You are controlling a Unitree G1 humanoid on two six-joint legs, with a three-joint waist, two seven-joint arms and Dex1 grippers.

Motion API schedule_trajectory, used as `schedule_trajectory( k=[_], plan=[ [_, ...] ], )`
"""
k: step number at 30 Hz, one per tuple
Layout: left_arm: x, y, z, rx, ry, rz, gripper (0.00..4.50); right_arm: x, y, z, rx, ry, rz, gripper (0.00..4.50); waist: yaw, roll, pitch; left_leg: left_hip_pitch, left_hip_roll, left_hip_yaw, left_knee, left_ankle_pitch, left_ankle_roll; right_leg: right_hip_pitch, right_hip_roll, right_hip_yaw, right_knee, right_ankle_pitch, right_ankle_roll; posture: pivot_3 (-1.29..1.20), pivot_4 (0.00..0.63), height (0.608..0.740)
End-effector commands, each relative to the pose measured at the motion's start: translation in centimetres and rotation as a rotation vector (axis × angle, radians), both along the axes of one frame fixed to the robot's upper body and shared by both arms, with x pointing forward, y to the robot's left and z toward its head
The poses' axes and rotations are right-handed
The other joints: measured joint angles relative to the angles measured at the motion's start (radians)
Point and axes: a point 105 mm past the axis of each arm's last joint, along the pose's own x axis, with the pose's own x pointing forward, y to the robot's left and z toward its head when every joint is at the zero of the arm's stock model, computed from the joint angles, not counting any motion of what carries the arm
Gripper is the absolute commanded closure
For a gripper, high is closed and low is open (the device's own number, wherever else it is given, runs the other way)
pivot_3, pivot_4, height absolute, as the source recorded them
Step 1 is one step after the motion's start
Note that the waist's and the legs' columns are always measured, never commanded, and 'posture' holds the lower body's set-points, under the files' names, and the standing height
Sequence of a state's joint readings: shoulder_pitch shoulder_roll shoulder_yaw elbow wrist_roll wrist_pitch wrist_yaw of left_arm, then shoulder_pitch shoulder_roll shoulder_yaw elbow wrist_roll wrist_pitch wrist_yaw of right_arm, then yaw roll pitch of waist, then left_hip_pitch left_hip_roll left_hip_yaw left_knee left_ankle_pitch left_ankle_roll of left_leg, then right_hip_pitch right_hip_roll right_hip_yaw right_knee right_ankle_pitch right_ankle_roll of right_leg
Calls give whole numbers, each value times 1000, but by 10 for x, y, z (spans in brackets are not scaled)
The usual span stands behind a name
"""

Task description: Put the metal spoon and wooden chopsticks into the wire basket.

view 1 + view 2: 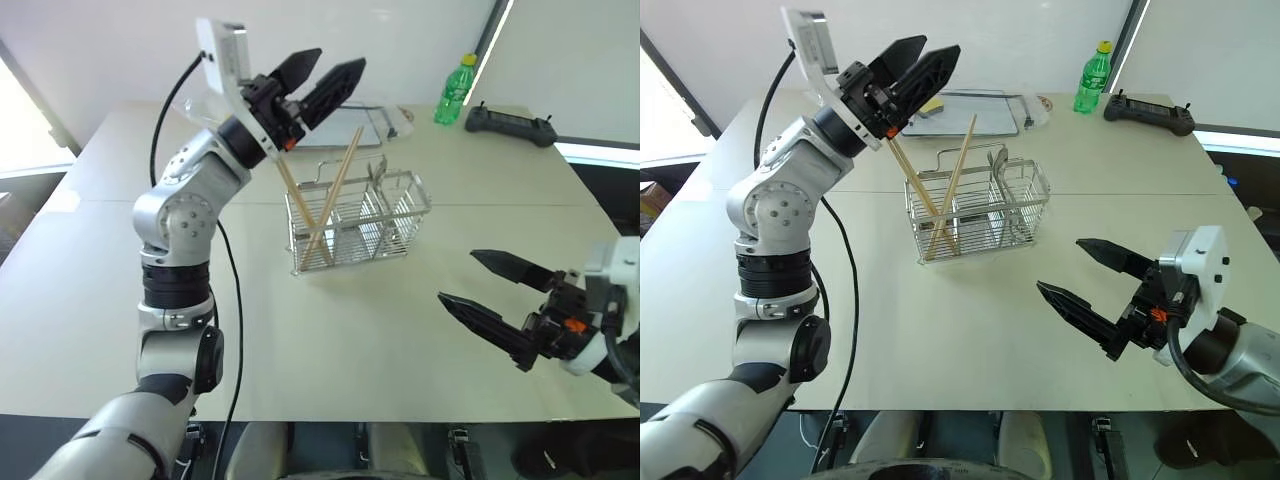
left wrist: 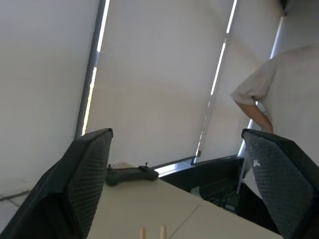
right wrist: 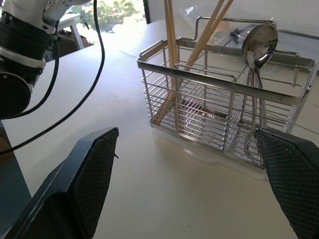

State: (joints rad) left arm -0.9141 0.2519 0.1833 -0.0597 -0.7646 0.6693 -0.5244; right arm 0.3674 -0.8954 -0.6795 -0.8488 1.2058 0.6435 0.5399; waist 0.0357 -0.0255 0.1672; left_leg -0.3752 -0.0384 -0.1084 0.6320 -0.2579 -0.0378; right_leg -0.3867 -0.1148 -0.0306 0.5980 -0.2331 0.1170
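Observation:
The wire basket (image 1: 400, 215) stands in the middle of the table. Four wooden chopsticks (image 1: 340, 185) lean crossed in its left compartment, their tops sticking out above the rim. The metal spoon (image 3: 260, 40) stands in the right compartment, bowl up. My left gripper (image 1: 340, 58) hovers just above the chopsticks' tops, open, with nothing between its fingers; two stick tips (image 2: 142, 231) show below it. Nearer and to the right of the basket, my right gripper (image 1: 456, 276) is held well above the table, open and empty, pointing at the basket.
A flat metal tray (image 1: 970, 112) with a yellow sponge (image 1: 932, 105) lies behind the basket. A green bottle (image 1: 454, 90) and a black controller (image 1: 510, 122) sit at the far right. A person (image 2: 284, 84) stands beyond the table.

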Motion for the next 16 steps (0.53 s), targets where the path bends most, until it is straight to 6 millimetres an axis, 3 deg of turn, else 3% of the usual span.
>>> schedule_trajectory(
  k=[1, 3, 6, 9, 13, 16],
  plan=[
    [-16, 19, 13, 102, -68, -64, 10, 2, -5, 8, -36, -32, 18, 0, 0, 0, 0, 0, 0, 0, 0, 0, 0, 0, 0, 0, 0, 0, 0, 0, 150, 709],
    [-26, 35, -1, 278, -86, -122, 10, 3, -9, 11, -57, -38, 30, 0, -5, 1, 0, 0, 1, 0, -1, 0, 0, -1, 1, 0, 0, 0, -1, 0, 150, 709],
    [-50, 83, -52, 716, -58, -253, 10, 2, -18, 17, -106, -39, 60, 0, -25, 7, -1, 0, 1, 2, -4, 0, 1, -3, 1, 1, 0, -2, -6, 0, 150, 709],
    [-46, 117, -73, 889, 21, -211, 10, 3, -22, 15, -138, -27, 73, 0, -17, 7, 0, 0, 2, 2, -4, -1, 2, -3, 1, 1, 0, -3, -7, 0, 150, 709],
    [-52, 135, -99, 1049, 48, -240, 10, 6, -22, 11, -146, -25, 79, 0, 5, 6, 0, -2, 4, 1, -2, -2, 2, -3, -2, -1, -2, -3, -7, 0, 150, 709],
    [-51, 134, -104, 1056, 29, -232, 10, 6, -20, 7, -150, -19, 93, 0, 7, 6, 0, -3, 4, 1, -2, -2, 2, -3, -4, -1, -3, -3, -7, 0, 150, 709]
  ],
)
